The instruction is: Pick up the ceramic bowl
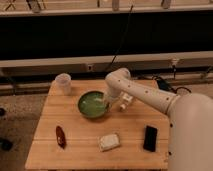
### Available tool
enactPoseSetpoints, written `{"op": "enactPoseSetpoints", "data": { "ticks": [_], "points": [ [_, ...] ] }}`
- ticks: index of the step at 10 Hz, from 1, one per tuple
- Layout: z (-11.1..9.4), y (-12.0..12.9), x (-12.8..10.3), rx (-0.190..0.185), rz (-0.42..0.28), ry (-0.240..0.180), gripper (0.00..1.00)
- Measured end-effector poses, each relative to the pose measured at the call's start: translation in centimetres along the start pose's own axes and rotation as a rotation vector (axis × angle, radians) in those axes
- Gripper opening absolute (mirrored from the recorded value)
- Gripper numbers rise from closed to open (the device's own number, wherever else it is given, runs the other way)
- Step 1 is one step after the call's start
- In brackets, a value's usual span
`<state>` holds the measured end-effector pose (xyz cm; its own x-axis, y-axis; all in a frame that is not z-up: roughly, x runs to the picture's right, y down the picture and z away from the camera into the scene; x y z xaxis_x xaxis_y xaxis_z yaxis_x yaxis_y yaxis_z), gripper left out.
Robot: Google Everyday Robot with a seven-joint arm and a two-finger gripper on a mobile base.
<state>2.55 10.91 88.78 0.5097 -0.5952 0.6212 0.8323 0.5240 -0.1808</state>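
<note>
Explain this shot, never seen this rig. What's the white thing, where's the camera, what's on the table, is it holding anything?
The white thing is a robot arm on a mobile base, seen from one camera looking down at the table; its mounting isn't known. Its gripper sits at the right rim of the ceramic bowl, which rests on the wooden table. Nothing looks lifted. Also on the table: a translucent plastic cup at the back left, a small red object, a pale block, perhaps a sponge, and a black rectangular object.

Gripper (108, 104) at ceramic bowl's (92, 105) right rim; cup (63, 83) behind-left
</note>
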Motion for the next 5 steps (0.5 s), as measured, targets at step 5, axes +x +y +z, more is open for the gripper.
{"op": "enactPoseSetpoints", "data": {
  "ticks": [5],
  "points": [
    [-4.1, -1.1, -0.4, 0.080, -0.018, 0.035, 0.00]
  ]
}}
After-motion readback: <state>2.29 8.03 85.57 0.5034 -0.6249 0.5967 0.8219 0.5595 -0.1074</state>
